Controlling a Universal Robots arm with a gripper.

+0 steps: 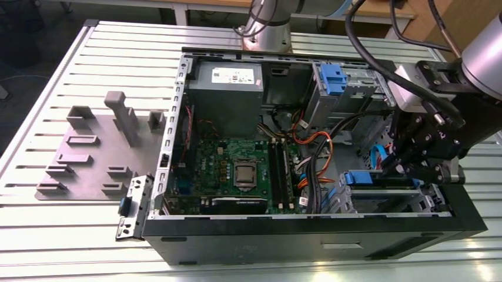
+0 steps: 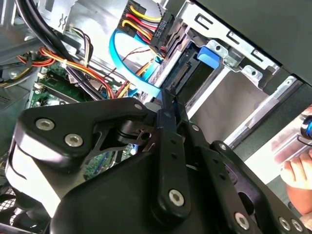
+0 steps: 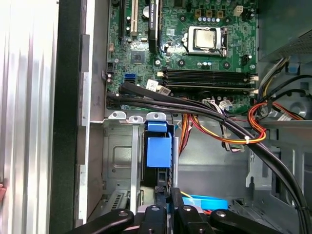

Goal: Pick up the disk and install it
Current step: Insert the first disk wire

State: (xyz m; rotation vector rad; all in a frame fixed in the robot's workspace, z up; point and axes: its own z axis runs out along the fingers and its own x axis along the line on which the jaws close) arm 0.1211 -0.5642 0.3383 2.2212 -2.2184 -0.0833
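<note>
The gripper (image 3: 166,207) is seen with fingers nearly closed, nothing visibly gripped, beside the disk (image 3: 159,152) seated in its bay.

Bright overhead light — glare on the slatted table (image 1: 63,229) — sharp focus.

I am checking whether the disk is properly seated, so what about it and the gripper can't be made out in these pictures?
- The disk: in the first wrist view it stands edge-on in the drive cage, so its label and far end are hidden.
- In the exterior view the gripper and arm cover the right end of the disk.
- The gripper in the second wrist view: the fingertips show at the drive cage, but contact with the disk cannot be told.
</note>
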